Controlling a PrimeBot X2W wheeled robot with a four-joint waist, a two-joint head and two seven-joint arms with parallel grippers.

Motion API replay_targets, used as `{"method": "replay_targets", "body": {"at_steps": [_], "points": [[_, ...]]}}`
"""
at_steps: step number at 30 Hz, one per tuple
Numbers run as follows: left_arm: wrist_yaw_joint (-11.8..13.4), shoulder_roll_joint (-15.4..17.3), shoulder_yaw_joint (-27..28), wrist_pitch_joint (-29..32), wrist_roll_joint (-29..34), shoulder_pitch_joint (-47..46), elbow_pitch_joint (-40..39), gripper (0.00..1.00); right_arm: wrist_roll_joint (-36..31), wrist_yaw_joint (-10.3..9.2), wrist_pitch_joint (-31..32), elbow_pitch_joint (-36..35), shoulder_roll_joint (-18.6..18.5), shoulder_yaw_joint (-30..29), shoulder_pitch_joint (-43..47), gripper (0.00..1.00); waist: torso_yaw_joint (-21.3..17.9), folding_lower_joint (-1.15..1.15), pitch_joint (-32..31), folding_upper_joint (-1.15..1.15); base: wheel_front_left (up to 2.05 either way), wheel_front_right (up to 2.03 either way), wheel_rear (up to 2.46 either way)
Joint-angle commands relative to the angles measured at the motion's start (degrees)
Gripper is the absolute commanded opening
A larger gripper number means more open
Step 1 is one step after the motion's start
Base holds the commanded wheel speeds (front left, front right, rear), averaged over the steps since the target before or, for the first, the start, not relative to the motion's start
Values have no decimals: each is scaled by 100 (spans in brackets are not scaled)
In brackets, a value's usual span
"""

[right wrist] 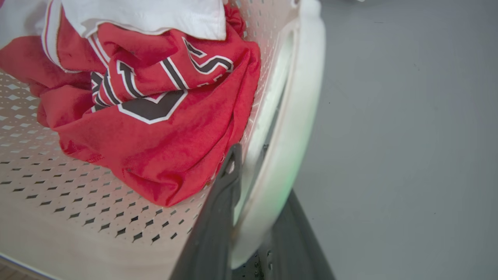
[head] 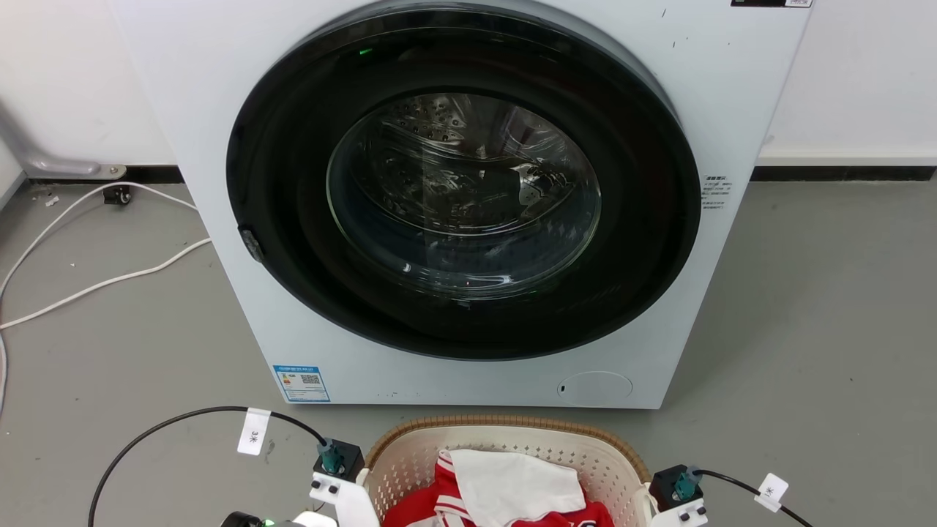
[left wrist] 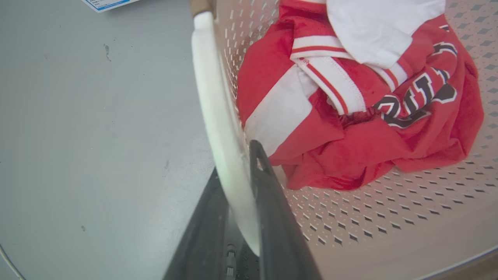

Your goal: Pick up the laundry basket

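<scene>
Washer (head: 468, 190) faces laundry basket (head: 505, 423) of clothes (left wrist: 350, 155); left jaws and right jaws clamp its handles (left wrist: 218, 116).

White brackets (head: 344, 499) with black screws (head: 331, 489), black blocks (head: 347, 455) with teal plugs (head: 331, 458), white-tagged black cables (head: 168, 419), bottom left and right. Left tool (left wrist: 235, 161) and right tool (right wrist: 260, 171): long dark-grey fingers (left wrist: 272, 217).

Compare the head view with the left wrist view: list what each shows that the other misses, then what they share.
Head view: the washer with its round glass door, and a cable tag above the floor. Left wrist view: the left pincer closed astride the handle, and dark lettering on the red jersey. Both: the basket, the jersey with a white cloth on it, and grey floor.
</scene>
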Motion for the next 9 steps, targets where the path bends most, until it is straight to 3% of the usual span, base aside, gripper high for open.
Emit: {"method": "replay_targets", "body": {"at_steps": [1,9], "points": [[25,116,-28,-18,14,-62,41,0,-1,-2,-13,16,-87,52,74,0,0,0,-1,0,0,0,0],[25,133,-99,-17,-44,-78,49,0,41,-2,-35,16,-103,103,59,0,4,0,0,0,0,0,0]]}}
